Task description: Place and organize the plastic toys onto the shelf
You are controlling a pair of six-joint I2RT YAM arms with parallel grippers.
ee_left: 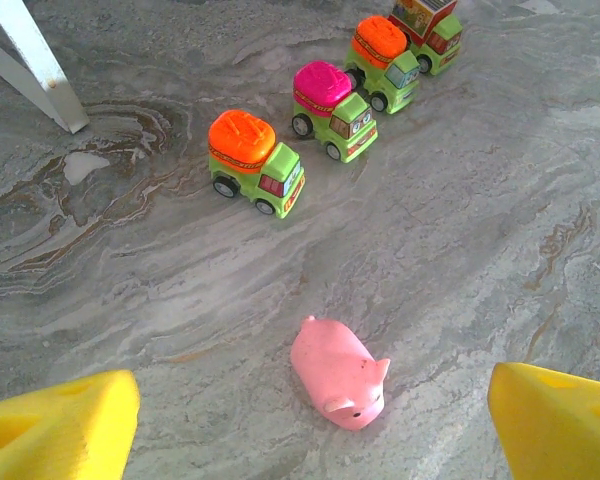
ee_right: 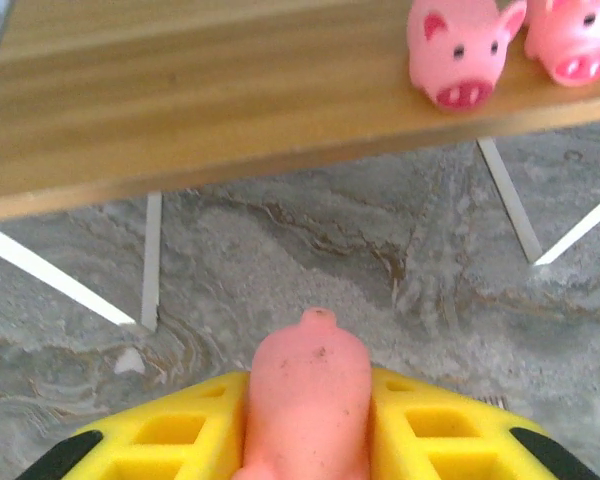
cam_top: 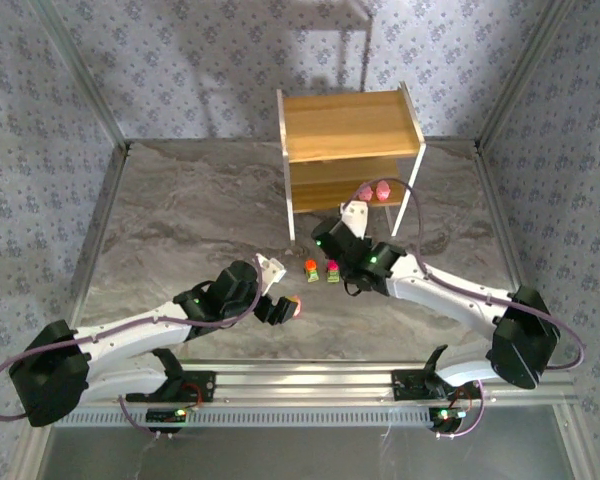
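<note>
A pink pig toy lies on the marble table between the wide-apart yellow fingers of my open left gripper, touching neither. Beyond it a diagonal row of toy trucks stands: orange top, magenta top, orange top, brown top. My right gripper is shut on another pink pig, held up in front of the shelf. Two pink pigs stand on the lower board, at its right end.
White shelf legs stand on the table close to both grippers. In the top view the left gripper and right gripper are near each other, with two trucks between them. Patterned walls enclose the table.
</note>
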